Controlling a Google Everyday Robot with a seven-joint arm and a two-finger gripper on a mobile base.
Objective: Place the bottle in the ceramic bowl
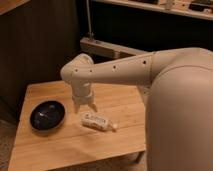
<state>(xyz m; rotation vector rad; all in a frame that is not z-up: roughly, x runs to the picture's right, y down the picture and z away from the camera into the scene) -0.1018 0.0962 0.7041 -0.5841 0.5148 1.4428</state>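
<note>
Two things lay on the wooden table (55, 150): the ceramic bowl (47, 115) near the left edge, and the bottle (97, 121) on its side near the middle, cap toward the right, apart from the bowl. The gripper (85, 107) hung pointing down just behind the bottle's left end, fingers spread wide, holding nothing. Bare wood ran along the front edge and right of the bottle.

Arm (125, 70): cream-white smooth moulded shell. It has a very broad rounded rear link and a tapering forearm with a row of small dark holes, ending in a bulbous joint. Wrist (82, 93): short white cylinder. Gripper (85, 108): two stubby white fingers, spread apart, pointing down well above the table (50, 145).
</note>
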